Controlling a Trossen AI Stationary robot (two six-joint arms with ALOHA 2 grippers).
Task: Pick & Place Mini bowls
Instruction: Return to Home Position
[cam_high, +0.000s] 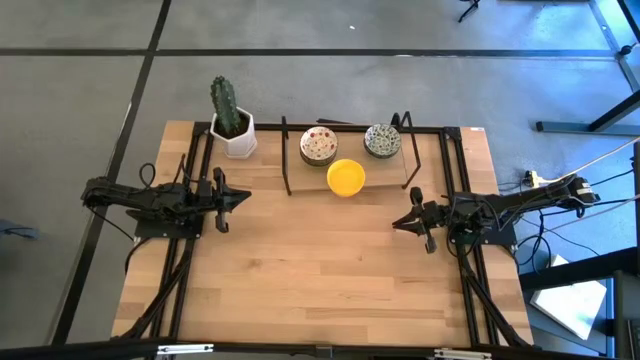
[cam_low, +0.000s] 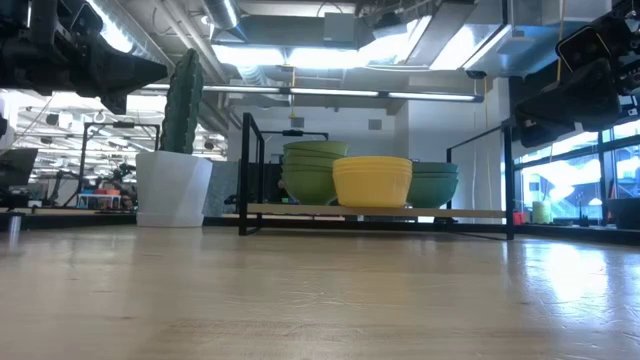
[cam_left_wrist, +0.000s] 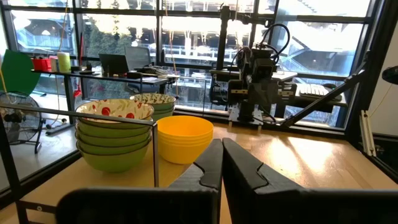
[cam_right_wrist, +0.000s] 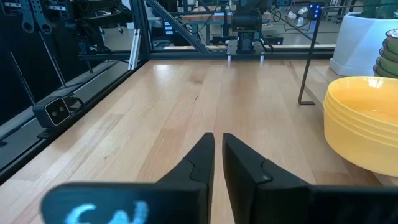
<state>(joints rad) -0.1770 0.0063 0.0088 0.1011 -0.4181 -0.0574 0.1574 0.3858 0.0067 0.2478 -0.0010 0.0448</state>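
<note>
high view: left gripper (cam_high: 243, 198) and right gripper (cam_high: 397, 223) sit at opposite table sides, well apart from the rack (cam_high: 288, 172). on the rack: red-patterned stack (cam_high: 318, 146), green-grey stack (cam_high: 382, 140), yellow stack (cam_high: 346, 177) nearer the grippers.
low view: yellow stack stands between the other two.
wrist views: both jaws pressed together, empty.

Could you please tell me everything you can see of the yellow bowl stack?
The yellow bowl stack is several plain, glossy, bright yellow bowls nested upright, their rims layered evenly. The top bowl is empty. It stands on the low shelf at its front edge, before and between the red-patterned stack and the green-grey stack.
</note>
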